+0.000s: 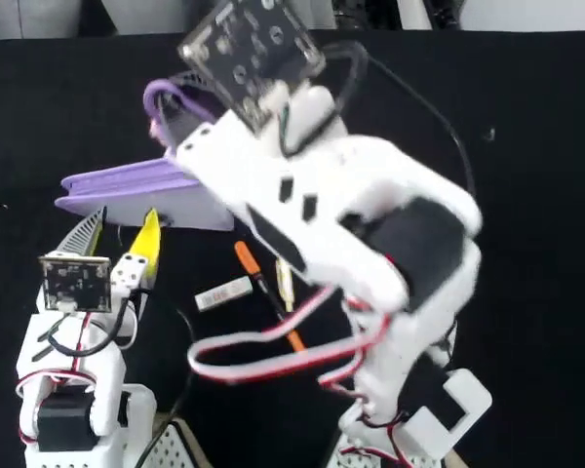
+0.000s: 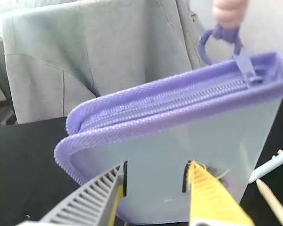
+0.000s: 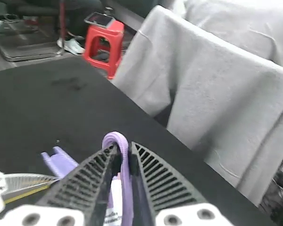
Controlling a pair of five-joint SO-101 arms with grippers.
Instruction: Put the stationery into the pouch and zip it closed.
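A purple pouch [image 1: 141, 190] hangs in the air over the table's left middle, its zipper [image 2: 170, 101] looking closed along the visible length, slider [image 2: 247, 70] near one end. My left gripper [image 2: 155, 169] stands open at the pouch's near edge, grey and yellow fingers [image 1: 151, 239] spread over its pale face. My right gripper [image 3: 124, 148] is shut on the purple zipper loop [image 3: 116, 140], held up above the pouch's far end [image 1: 166, 97]. An orange pen [image 1: 249, 261], a pale pencil [image 1: 285, 283] and a white eraser [image 1: 222, 293] lie on the black table outside the pouch.
The right arm [image 1: 351, 214] stretches over the table's middle and hides part of the stationery. Red-white cables [image 1: 273, 351] loop under it. Grey cloth [image 2: 108, 52] hangs behind the table's far edge; a red stool [image 3: 104, 40] stands beyond.
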